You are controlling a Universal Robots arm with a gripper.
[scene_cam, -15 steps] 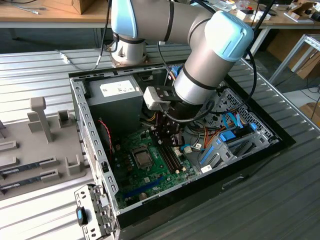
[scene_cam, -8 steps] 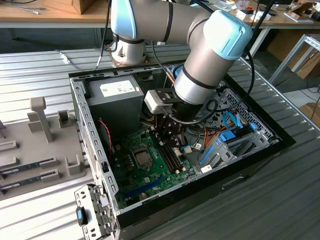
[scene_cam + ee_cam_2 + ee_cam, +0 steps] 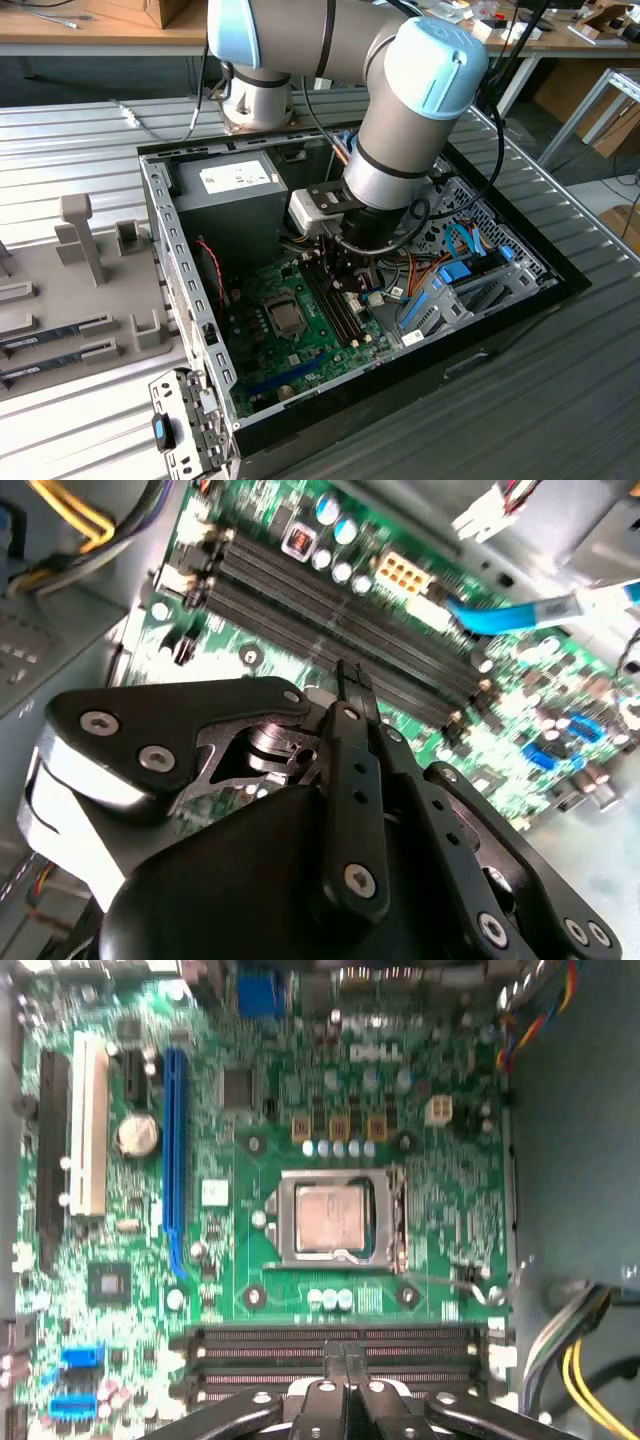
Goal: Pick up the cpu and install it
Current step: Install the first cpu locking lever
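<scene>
Exterior view: the arm reaches down into an open computer case [image 3: 300, 150] lying on a ribbed metal counter [image 3: 560, 380]. The tool [image 3: 346, 283] hangs over the green motherboard [image 3: 300, 330], above the dark memory slots [image 3: 340, 305]. The cpu [image 3: 287, 318] sits in its socket near the middle of the board, just beside the tool toward the exterior view's left. A grey tray [image 3: 70, 300] with upright pegs lies outside the case on that same side.

Second wrist view: the tool [image 3: 352, 690] has its black fingers [image 3: 350, 760] pressed together, tips meeting with nothing between them. Beyond the tips run the long memory slots [image 3: 330, 620], and a blue flat cable [image 3: 520, 612] crosses the far part of the board.

First wrist view: the cpu [image 3: 333, 1218] lies flat inside the metal socket frame [image 3: 340, 1185], its silver top facing up. The tool [image 3: 345, 1360] is narrow, tips together over the memory slots [image 3: 330, 1345], apart from the cpu. A blue expansion slot [image 3: 176, 1160] and a white one [image 3: 88, 1130] stand to the left of the socket.
</scene>
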